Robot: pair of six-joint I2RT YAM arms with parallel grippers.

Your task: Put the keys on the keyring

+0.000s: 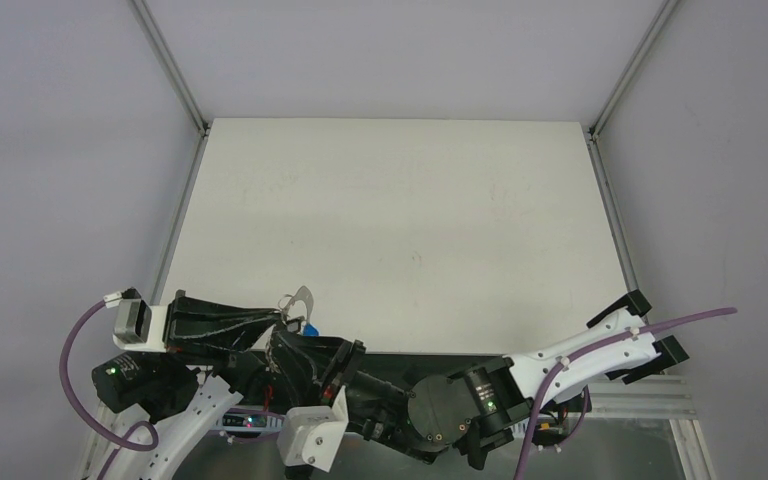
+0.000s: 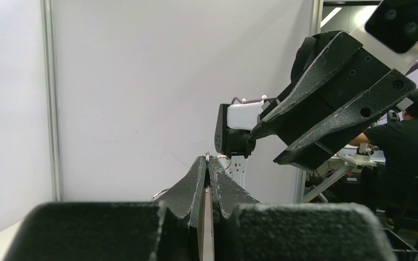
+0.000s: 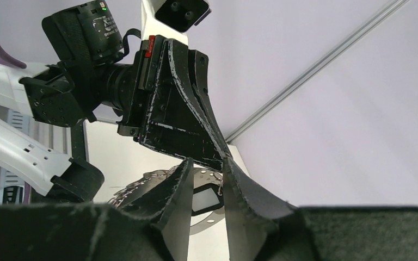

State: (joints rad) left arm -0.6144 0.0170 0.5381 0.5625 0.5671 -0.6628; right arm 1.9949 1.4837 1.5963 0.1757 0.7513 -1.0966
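Right wrist view: we see the black-headed key (image 3: 207, 197) inside our narrowly parted right gripper (image 3: 207, 163), grip uncertain, just beside the keyring (image 3: 147, 178) that the left gripper (image 2: 207, 159) pinches.

My table (image 1: 400, 220) is white, with faint scuffs. Close to its near edge I see the keyring (image 1: 302, 298). It does not touch the table.

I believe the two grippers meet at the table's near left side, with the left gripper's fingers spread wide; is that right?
Not quite: the left wrist view shows the left gripper with its fingers pressed together, not spread wide. It does meet the right gripper at the near left side of the table.
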